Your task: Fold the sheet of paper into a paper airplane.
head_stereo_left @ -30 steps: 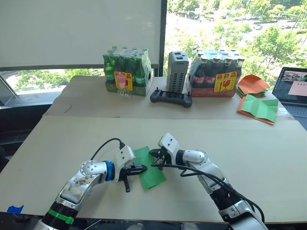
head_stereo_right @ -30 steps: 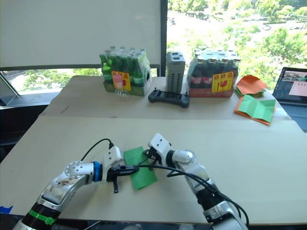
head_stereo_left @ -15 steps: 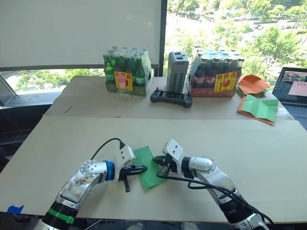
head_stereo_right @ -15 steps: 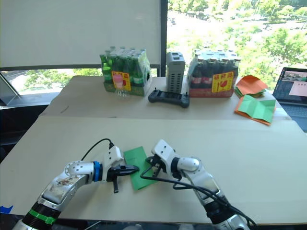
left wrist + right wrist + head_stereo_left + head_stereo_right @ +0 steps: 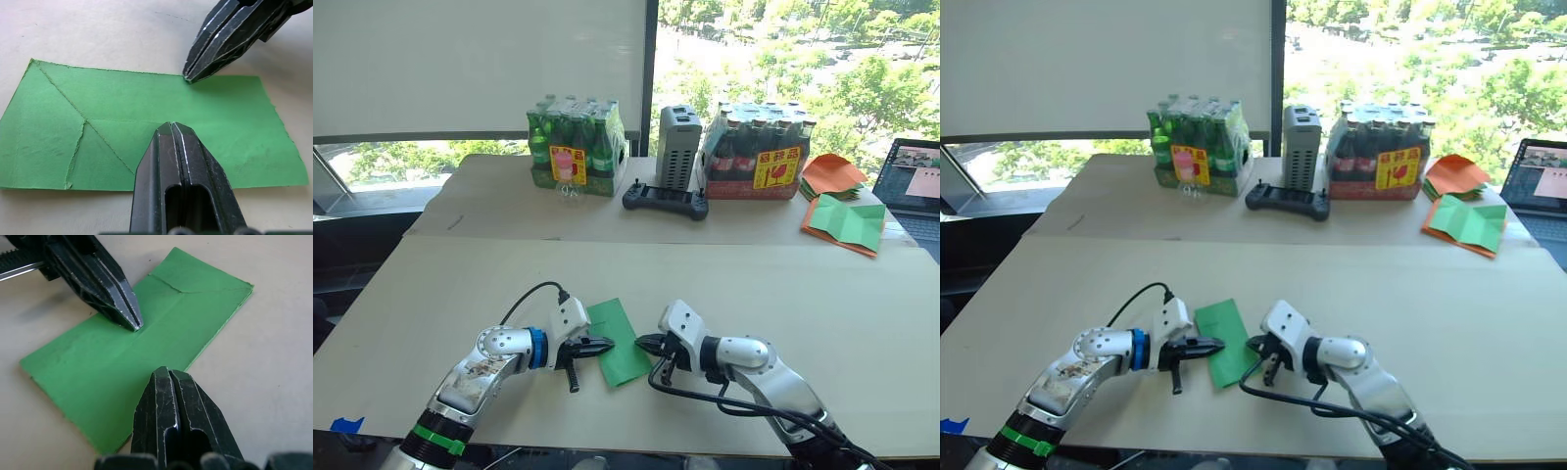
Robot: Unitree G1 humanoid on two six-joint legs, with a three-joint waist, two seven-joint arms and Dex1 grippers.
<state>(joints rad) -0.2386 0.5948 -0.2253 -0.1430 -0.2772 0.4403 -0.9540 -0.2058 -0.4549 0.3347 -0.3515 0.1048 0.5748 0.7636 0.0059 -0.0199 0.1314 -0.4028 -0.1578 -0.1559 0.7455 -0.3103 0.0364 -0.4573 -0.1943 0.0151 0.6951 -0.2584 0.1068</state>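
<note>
Sheet of paper flat on desk, folded to a strip. My left hand, clenched, pins it mid-strip. Right hand, clenched, has slid back to the edge; crease looks pressed.

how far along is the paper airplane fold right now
Early stage. Done: the thin bright green sheet of paper lies flat on the table as a narrow folded rectangle with diagonal creases near one end. In hand: the shut left gripper presses the middle of the strip while the shut right gripper touches one long edge. Left: no pointed nose or wings show yet.
</note>
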